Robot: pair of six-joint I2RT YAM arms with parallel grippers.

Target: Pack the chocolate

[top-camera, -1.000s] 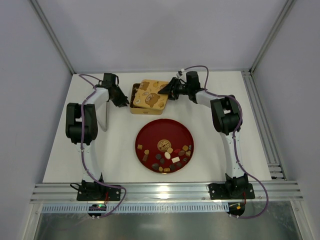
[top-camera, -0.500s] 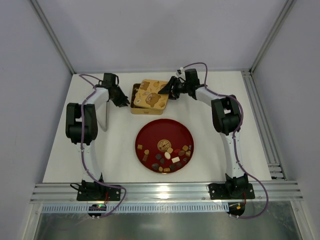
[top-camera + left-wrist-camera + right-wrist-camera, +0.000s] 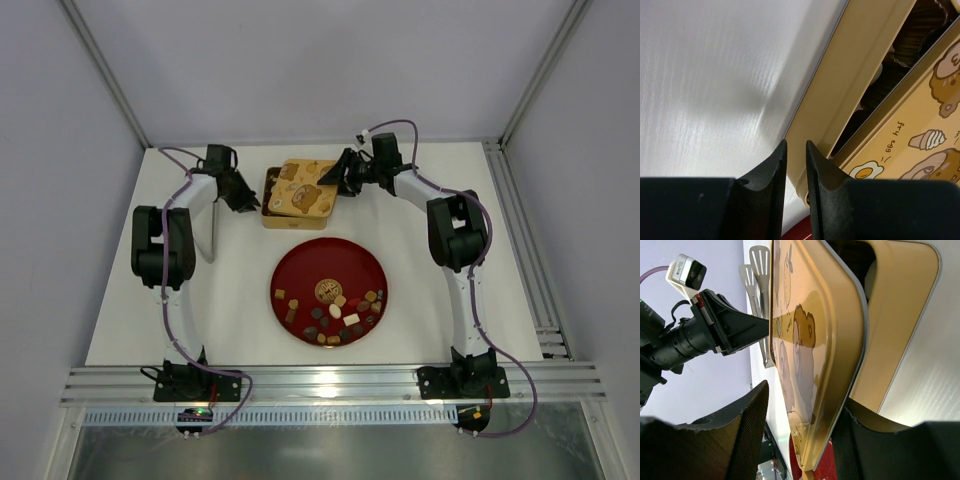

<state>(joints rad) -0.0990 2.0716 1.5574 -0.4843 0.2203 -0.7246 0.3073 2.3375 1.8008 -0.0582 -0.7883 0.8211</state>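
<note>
The chocolate [image 3: 335,311] lies scattered over the plate's [image 3: 300,265] near half. The band's long axis runs front to back, well apart from both pairs of fingers. The right fingers [image 3: 752,415] clamp the tilted lid's [image 3: 805,340] edge. The left fingers [image 3: 772,167], almost together with nothing between them, sit just beside the tin [image 3: 840,95] on the worktop [image 3: 420,260].

From above, the lid [image 3: 300,190] covers most of the tin [image 3: 290,222], so we cannot see inside. In the left wrist view the gap beneath shows only dark, blurred shapes (wrappers or sweets, we cannot say). The chocolate [image 3: 335,311] is too small to sort by shape. Whether the left gripper [image 3: 796,145] touches the tin is unclear.
</note>
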